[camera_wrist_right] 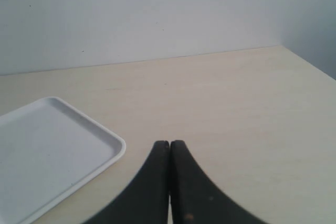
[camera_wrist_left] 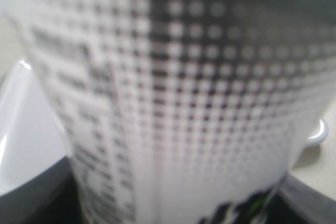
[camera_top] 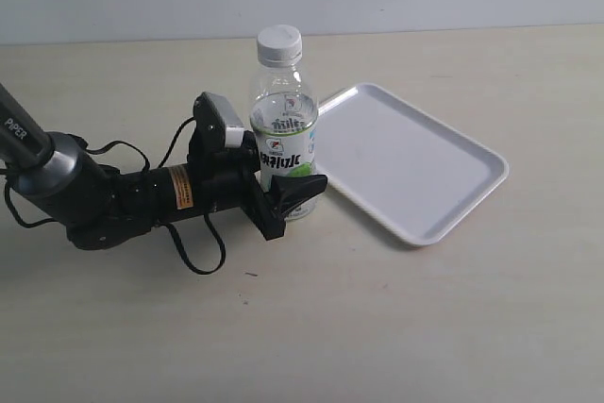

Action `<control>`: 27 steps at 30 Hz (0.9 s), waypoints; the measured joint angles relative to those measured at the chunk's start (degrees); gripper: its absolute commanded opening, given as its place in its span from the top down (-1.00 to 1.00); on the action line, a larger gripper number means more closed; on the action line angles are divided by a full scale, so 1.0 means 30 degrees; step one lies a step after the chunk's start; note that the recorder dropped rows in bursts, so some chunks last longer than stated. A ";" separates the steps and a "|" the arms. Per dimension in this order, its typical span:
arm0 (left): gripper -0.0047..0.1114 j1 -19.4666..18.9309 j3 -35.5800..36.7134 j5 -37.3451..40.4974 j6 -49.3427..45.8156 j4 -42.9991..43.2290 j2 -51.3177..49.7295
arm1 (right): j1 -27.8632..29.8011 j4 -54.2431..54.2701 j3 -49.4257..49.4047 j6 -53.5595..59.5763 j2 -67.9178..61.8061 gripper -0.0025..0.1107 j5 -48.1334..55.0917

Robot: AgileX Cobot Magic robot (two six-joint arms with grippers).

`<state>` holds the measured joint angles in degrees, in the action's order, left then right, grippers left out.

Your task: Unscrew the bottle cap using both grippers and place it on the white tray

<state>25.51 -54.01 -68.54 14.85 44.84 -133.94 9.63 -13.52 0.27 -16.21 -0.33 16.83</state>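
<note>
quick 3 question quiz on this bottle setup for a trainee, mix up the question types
1. True or false: the bottle cap lies on the white tray.
2. What does the left gripper clamp? A. the bottle B. the tray C. the cap
3. Fill in: the right gripper has its jaws ____.

Key: 1 false; 2 A; 3 shut

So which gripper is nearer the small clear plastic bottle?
Left. The black left gripper grips the small clear plastic bottle at its label; the black right gripper, shut, hangs beside the flat white plastic tray, bottle outside its view.
</note>
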 measured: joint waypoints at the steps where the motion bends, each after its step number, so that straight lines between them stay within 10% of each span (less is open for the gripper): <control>1: 0.89 0.0000 0.0000 0.0000 0.0000 0.0000 0.0000 | 0.0000 0.0000 0.0000 0.0000 0.0000 0.96 0.0000; 20: 0.89 0.0000 0.0000 0.0000 0.0000 0.0000 0.0000 | 0.0000 -0.0597 0.0000 0.0775 0.0000 0.96 -0.0063; 27: 0.89 0.0000 0.0000 0.0000 0.0000 0.0000 0.0000 | 0.0000 0.0762 0.0000 -0.0245 0.0000 0.96 -0.5192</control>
<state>25.51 -54.01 -68.54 14.85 44.84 -133.94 9.63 -11.24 0.27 -16.95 -0.33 1.25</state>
